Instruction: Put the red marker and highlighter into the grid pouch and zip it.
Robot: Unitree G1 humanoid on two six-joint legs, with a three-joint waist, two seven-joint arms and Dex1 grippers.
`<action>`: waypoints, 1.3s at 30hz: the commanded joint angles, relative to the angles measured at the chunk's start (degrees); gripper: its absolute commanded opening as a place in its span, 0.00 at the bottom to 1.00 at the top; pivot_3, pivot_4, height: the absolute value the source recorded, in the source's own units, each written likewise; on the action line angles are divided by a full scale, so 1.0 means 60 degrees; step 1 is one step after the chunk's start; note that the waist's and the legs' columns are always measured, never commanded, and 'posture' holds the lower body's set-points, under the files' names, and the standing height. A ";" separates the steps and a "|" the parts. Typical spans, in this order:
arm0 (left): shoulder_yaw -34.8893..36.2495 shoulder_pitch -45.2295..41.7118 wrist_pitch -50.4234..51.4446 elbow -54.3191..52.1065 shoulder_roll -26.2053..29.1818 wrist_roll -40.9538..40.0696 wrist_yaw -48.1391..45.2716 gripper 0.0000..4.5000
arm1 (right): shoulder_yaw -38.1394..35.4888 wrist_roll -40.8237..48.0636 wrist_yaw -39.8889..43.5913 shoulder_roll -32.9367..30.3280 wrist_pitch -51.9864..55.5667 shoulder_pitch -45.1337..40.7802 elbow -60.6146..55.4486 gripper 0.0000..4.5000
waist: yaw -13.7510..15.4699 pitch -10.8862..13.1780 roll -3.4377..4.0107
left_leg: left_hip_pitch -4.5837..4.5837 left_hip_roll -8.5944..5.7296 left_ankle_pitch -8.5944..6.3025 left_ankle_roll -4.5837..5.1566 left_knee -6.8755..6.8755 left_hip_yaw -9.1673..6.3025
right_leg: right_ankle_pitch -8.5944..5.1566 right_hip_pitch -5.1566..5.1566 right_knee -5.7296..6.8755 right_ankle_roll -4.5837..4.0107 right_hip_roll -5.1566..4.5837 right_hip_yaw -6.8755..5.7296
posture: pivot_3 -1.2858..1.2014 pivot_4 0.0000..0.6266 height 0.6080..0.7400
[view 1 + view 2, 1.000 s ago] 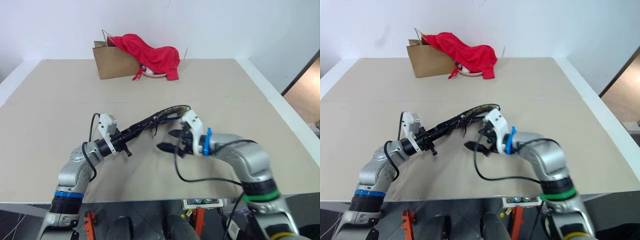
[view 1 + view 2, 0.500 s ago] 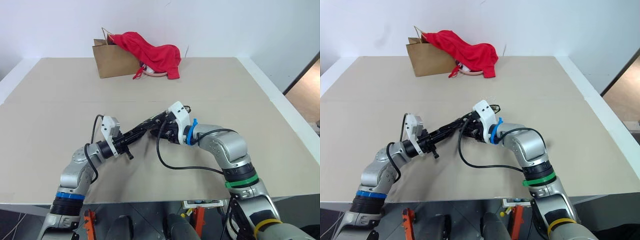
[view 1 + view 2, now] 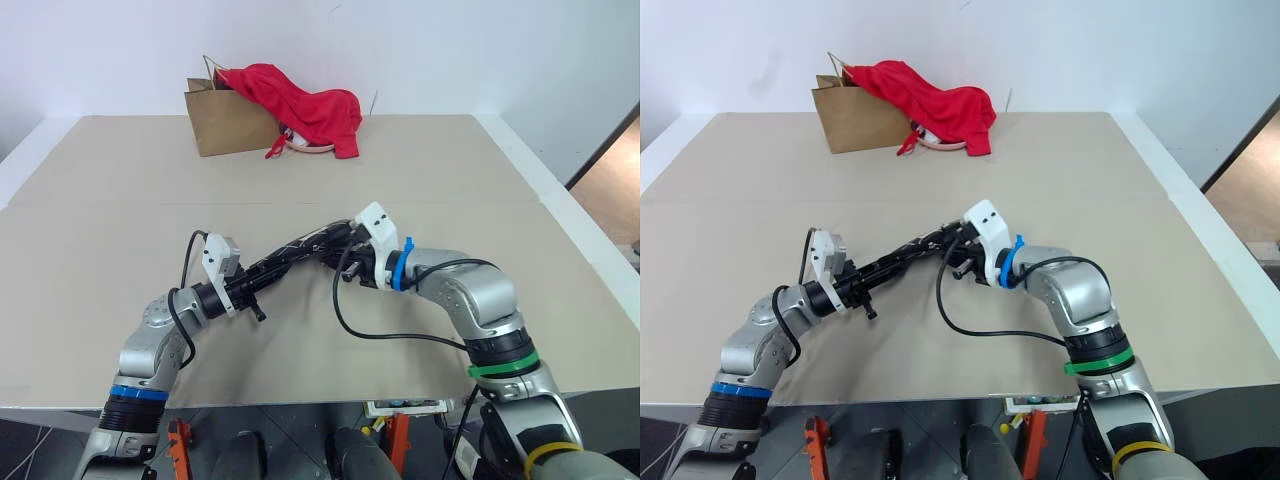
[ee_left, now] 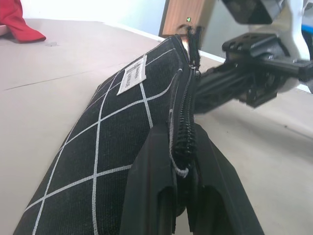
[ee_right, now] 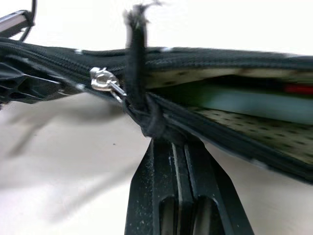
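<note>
The grid pouch (image 3: 300, 247), black with thin white lines and a small white label (image 4: 133, 78), hangs above the table between both grippers. My left gripper (image 4: 178, 144) is shut on the pouch's zipper edge at its near end. At the far end my right gripper (image 5: 171, 139) is shut on the black pull cord (image 5: 136, 63), just by the silver zipper slider (image 5: 105, 81). Beyond the slider the pouch gapes. Inside lie the light-green highlighter (image 5: 244, 100) and a sliver of the red marker (image 5: 298, 89).
A brown paper bag (image 3: 225, 125) stands at the table's far edge with a red cloth (image 3: 305, 110) draped over it. The tan table (image 3: 480, 180) spreads wide around the pouch. Its near edge drops to the floor.
My right gripper, open beside the pouch a second ago, has come in, shut on the pull cord and drawn slightly right. The left gripper has kept its hold in place.
</note>
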 commanded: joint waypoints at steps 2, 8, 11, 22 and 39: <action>0.0208 -0.0050 -0.0269 -0.0281 0.0096 -0.0045 -0.0053 0.00 | -0.0817 0.0002 0.0276 -0.0985 -0.0475 0.0371 -0.0541 0.01 | 0.0002 0.0000 0.0000 | -0.0001 0.0000 0.0000 0.0000 -0.0001 -0.0002 | -0.0003 0.0001 -0.0001 0.0003 0.0000 -0.0002 | 0.52 0.24 1.00; 0.0210 -0.0059 -0.0278 -0.0249 0.0124 -0.0053 -0.0072 0.00 | -0.1525 -0.0381 0.0312 -0.2282 -0.1114 0.0760 -0.0046 0.01 | 0.0002 0.0001 -0.0001 | -0.0002 -0.0005 0.0000 0.0000 -0.0001 0.0005 | -0.0003 0.0002 -0.0011 0.0012 -0.0006 0.0007 | 0.52 0.24 1.00; 0.0208 -0.0071 -0.0273 -0.0238 0.0138 -0.0059 -0.0094 0.00 | -0.1703 -0.0460 0.0301 -0.2565 -0.1339 0.0775 0.0263 0.01 | 0.0000 0.0001 0.0000 | 0.0000 -0.0004 0.0000 0.0001 -0.0001 0.0005 | -0.0002 0.0002 -0.0009 0.0011 -0.0002 0.0006 | 0.52 0.24 1.00; 0.0253 -0.0183 -0.0469 -0.0102 0.0110 -0.0053 -0.0254 0.00 | -0.1601 0.0149 0.1203 -0.2659 -0.1238 0.1264 -0.0193 0.31 | 0.0011 0.0001 0.0000 | 0.0000 -0.0004 -0.0001 0.0001 -0.0001 0.0006 | -0.0003 0.0003 -0.0011 0.0012 -0.0001 0.0011 | 0.52 0.24 1.00; -0.0471 -0.0689 -0.2340 0.1456 0.0603 0.0256 -0.3613 0.46 | -0.4923 0.1074 0.3276 -0.5143 -0.2362 0.4990 -0.0647 0.72 | 0.0057 0.0003 0.0006 | 0.0021 -0.0012 -0.0004 0.0007 -0.0001 0.0008 | -0.0003 0.0025 -0.0021 0.0017 -0.0004 0.0012 | 0.52 0.24 1.00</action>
